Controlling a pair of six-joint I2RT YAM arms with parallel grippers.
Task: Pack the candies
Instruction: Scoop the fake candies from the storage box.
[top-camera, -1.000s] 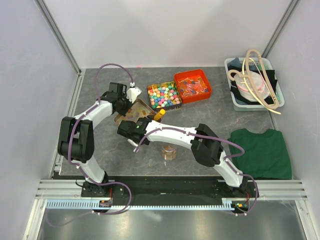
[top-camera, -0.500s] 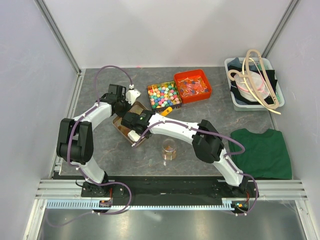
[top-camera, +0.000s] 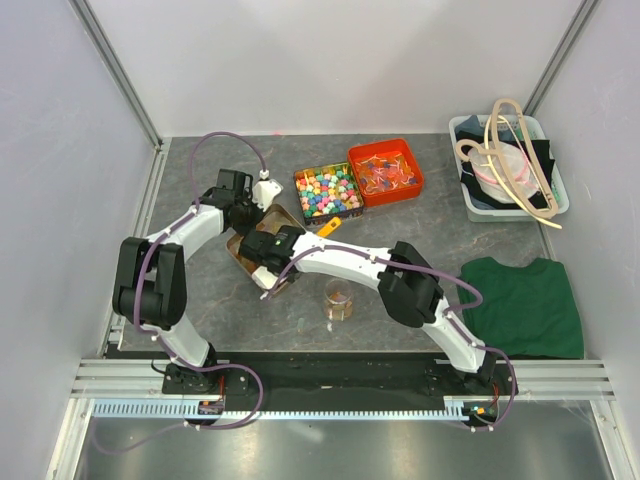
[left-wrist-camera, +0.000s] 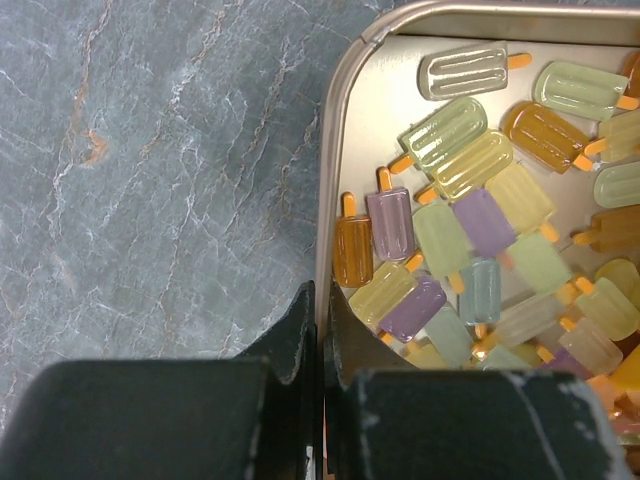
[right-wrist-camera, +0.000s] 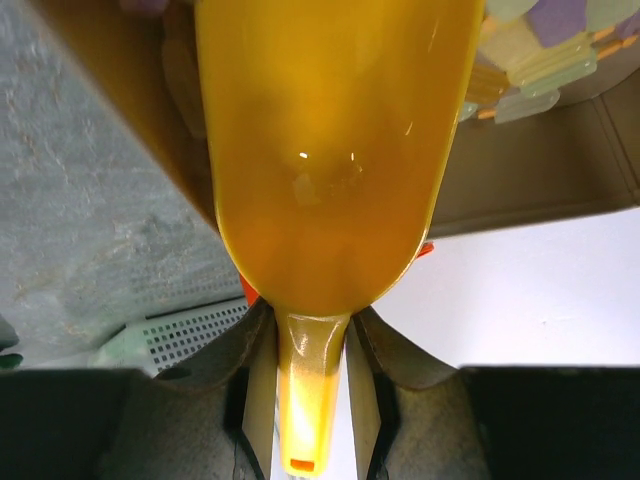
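Right arm has moved down over the tray (left-wrist-camera: 335, 200). The right jaws clamp the scoop (right-wrist-camera: 330, 150), which looks empty. The left jaws pinch the tray rim. The candies (left-wrist-camera: 470, 200) lie in the tray, so I'd guess another scoopful is next.

The rim of a shallow, pale metal tray with rounded corners (left-wrist-camera: 331, 190) is clamped between the black fingers of the left gripper (left-wrist-camera: 320, 312). Translucent pastel popsicle-shaped candies (left-wrist-camera: 441, 238) are heaped inside it, and a grey marbled tabletop (left-wrist-camera: 150, 180) is seen alongside.
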